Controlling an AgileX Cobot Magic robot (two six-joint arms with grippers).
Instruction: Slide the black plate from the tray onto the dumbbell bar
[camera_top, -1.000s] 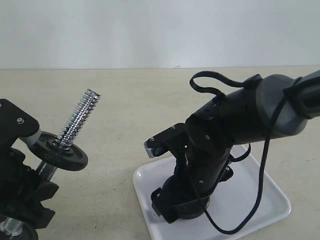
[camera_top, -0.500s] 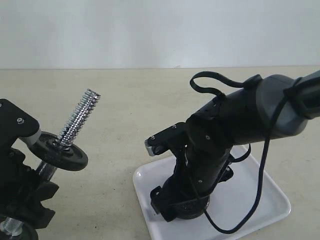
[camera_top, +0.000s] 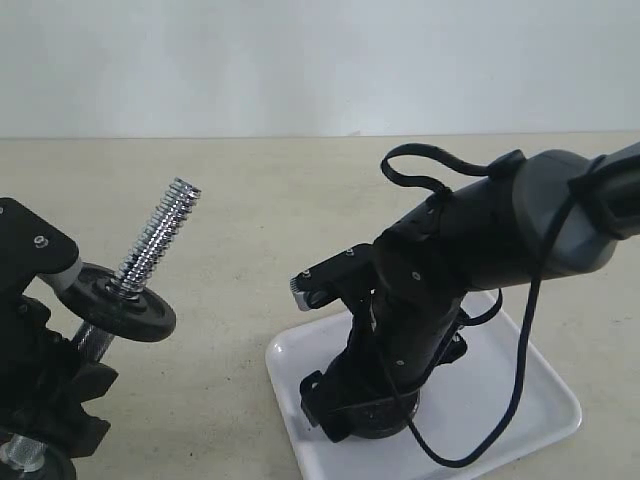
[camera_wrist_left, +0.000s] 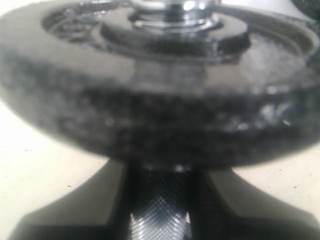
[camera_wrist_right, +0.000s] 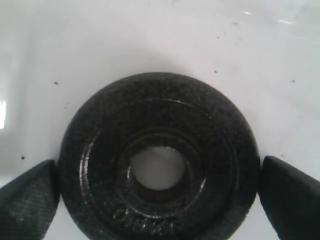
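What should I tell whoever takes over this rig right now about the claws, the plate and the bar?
Left claw: shut on the dumbbell bar, held tilted, threaded end up.
Right claw: down in the tray, open around the black plate, pads at its rim; plate lies flat, not yet lifted.
Done: a second black disc already sits on the bar.
Left to do: lift the plate, carry it across, slide its hole over the bar's threaded end.

The black plate (camera_wrist_right: 90, 150) was matte, grainy black; the tray (camera_wrist_right: 150, 35) glossy white with dark specks; the dumbbell bar (camera_top: 158, 243) shiny chrome, spiral-ridged; the surface (camera_top: 270, 210) beige.
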